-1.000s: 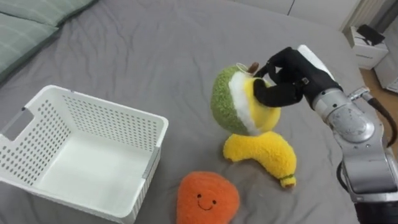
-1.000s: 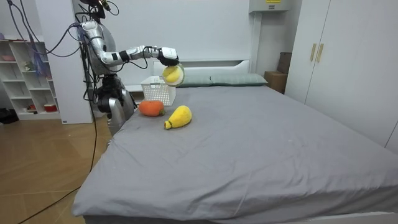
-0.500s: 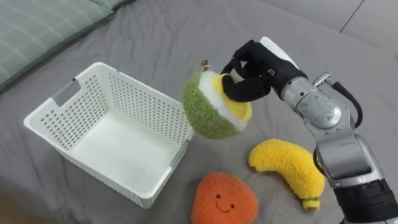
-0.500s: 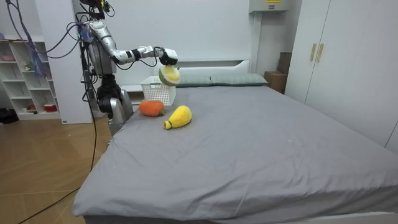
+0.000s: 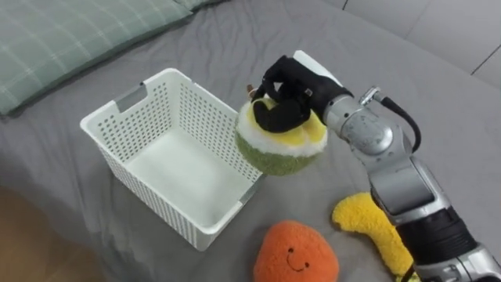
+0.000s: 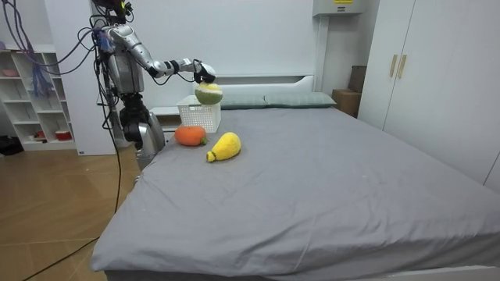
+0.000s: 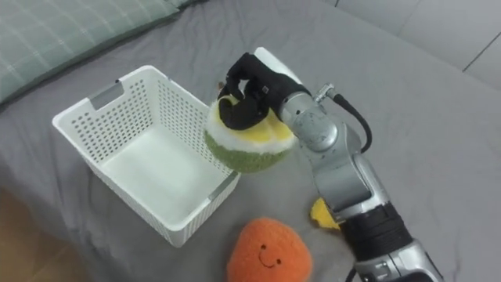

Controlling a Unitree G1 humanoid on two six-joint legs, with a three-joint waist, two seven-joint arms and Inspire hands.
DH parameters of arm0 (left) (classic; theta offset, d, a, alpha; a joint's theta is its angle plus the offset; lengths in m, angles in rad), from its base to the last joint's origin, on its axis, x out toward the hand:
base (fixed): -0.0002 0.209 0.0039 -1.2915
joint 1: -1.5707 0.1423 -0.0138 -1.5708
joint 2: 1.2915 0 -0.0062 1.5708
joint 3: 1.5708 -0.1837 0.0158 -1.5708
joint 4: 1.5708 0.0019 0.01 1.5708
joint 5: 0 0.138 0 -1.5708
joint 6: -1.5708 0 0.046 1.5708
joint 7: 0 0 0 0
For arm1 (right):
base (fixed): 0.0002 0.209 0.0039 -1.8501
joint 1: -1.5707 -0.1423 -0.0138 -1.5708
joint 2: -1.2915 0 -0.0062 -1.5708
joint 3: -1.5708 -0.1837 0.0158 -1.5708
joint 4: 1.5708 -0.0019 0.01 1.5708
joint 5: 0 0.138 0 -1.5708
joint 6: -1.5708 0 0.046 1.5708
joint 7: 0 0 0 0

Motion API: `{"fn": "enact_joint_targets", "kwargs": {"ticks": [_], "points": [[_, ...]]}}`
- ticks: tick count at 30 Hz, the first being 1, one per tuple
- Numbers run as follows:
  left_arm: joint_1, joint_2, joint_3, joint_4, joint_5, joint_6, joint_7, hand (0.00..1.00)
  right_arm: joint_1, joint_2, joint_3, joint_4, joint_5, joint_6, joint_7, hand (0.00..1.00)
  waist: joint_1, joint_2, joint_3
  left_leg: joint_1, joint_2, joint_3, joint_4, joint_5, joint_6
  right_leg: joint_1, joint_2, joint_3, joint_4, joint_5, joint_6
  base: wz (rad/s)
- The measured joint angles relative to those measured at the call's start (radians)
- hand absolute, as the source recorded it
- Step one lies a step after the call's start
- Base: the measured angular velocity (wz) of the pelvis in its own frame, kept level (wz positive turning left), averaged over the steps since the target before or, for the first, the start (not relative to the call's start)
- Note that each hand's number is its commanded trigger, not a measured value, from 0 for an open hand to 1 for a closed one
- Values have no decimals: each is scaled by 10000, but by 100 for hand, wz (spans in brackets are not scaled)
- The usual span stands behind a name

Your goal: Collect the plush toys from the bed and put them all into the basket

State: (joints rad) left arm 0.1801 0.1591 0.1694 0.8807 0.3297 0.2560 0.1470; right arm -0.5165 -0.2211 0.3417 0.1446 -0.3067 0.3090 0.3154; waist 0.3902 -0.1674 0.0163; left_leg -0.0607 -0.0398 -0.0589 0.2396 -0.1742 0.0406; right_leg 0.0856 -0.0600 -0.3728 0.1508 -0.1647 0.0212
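Right hand (image 5: 288, 90) is gripping the plush (image 5: 280, 149) from above, fingers curling into its yellow face, over the basket's (image 5: 205, 110) right rim. Judging it light, soft and squashy: a top pinch is sufficing. Orange toy (image 5: 296, 252) and banana (image 5: 374, 233) are lying nearer on the soft grey sheet (image 5: 438, 94). Wardrobe (image 6: 422, 70) is standing at the room view's right.

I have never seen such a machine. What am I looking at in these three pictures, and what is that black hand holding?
It is a humanoid robot collecting toys from a bed. Two pictures come from cameras in its head, looking down; the third comes from a camera standing in the room. Its black right hand is curled round a green and yellow plush toy, held above the rim of a white basket. On the grey bed lie an orange plush with a smiling face and a yellow plush.
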Motion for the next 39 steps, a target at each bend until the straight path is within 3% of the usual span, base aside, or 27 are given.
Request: {"fn": "enact_joint_targets", "kwargs": {"ticks": [6, 15, 17, 23, 39], "points": [[52, 94, 10, -46, 12, 242, -60, 0, -311, 493, 99, 430, -28, 176, -159, 100, 342, 46, 32, -22, -71, -163, -11, 64, 20, 51, -35, -141, -12, 0, 0, 9], [67, 150, -171, -103, -4, 238, -55, 0, -493, 536, 675, 672, 50, 185, -556, 100, 307, 12, 8, -170, -98, -249, -2, 93, 23, -5, -46, -157, -5, -2, 3, 3], [13, 151, -180, -123, 9, 236, -56, 0, -752, 533, 701, 671, 52, 185, -555, 2, 284, 12, 8, -163, -97, -243, -7, 92, 22, -4, -45, -169, -5, -2, 3, 0], [-115, 151, -182, -191, 145, 231, -19, 0, -1393, 497, 699, 527, 46, 182, -556, 0, 268, -11, -6, -152, -99, -226, -20, 93, 24, 3, -50, -166, -5, -2, 3, 0], [-86, 145, -186, -322, 775, 357, 19, 0, -1009, 468, 702, 370, -104, 172, -642, 0, 285, -41, 3, 36, -97, -229, -15, 107, 19, 181, -43, -117, -3, -2, 3, 0]]}}
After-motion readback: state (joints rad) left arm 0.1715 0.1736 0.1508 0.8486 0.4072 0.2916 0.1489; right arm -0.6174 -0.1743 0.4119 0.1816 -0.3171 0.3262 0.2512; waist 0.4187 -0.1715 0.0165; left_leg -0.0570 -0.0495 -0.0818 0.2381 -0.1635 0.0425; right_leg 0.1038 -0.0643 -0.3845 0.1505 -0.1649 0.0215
